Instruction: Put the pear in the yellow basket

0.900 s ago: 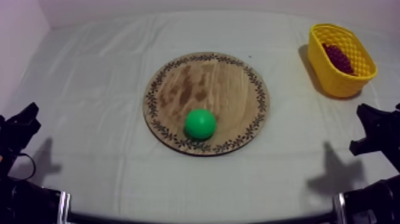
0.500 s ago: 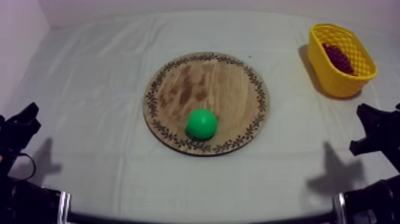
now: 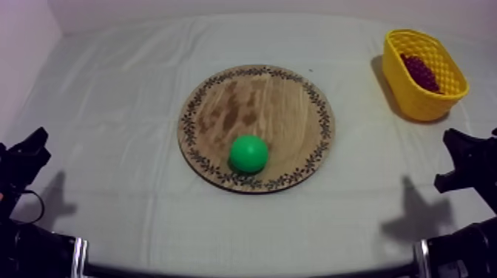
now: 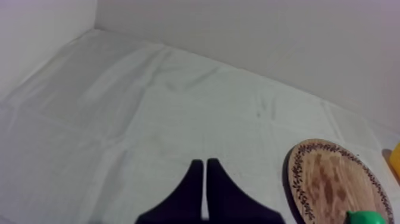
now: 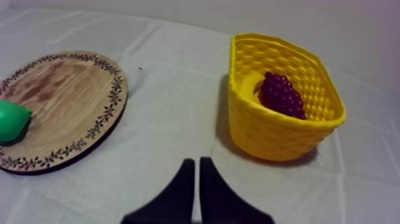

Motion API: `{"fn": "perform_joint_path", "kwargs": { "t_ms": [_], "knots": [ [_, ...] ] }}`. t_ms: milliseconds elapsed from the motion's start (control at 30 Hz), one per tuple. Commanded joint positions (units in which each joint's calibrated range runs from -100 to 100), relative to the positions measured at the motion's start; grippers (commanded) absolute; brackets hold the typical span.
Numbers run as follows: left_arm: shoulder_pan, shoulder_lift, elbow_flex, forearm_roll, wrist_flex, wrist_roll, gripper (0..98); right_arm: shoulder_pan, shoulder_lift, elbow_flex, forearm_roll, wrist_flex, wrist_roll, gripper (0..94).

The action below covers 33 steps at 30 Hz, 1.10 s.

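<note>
The round wooden board (image 3: 259, 100) was found at the middle of the table, on the grey-white cloth (image 3: 126, 96). The pear (image 3: 248, 154), green in colour, was seen lying on the board, close to its near rim and slightly left of the board's centre. It was touched by neither gripper.

The yellow basket (image 3: 416, 103) was located at the far right of the table, well apart from the board. A bunch of grapes (image 3: 420, 72) was noted inside it. No pear was recorded in the basket.

The left gripper (image 4: 204, 164) was observed raised at the near left side, over bare cloth and well apart from the board. Its two black fingers were pressed together as a narrow wedge, clenched on nothing.

The right gripper (image 5: 197, 162) was observed raised at the near right side, over bare cloth nearer the basket than the board, and touching neither. Its fingers were likewise drawn together as a narrow wedge, with nothing held between them.

Both arms were noted at the near edge of the table, one at each side, clear of the board and the basket.
</note>
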Motion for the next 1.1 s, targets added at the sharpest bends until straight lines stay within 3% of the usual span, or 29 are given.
{"fn": "perform_joint_path", "kwargs": {
  "t_ms": [0,567,900,1067],
  "knots": [
    [0.01,0.0,0.0,-0.02,-0.01,-0.01,0.1,-0.01,-0.03,0.04,0.01,-0.07,-0.25,0.5],
    [0.01,0.0,0.0,-0.02,-0.01,-0.01,0.1,-3.61,4.15,-6.79,1.09,-1.67,1.87,0.5],
    [0.01,0.0,0.0,-0.02,-0.01,-0.01,0.1,-7.37,22.43,-31.57,0.97,7.44,1.56,0.5],
    [0.01,0.0,0.0,-0.02,-0.01,-0.01,0.1,-11.46,33.35,-44.9,2.9,14.17,-0.53,0.5]
  ]
}}
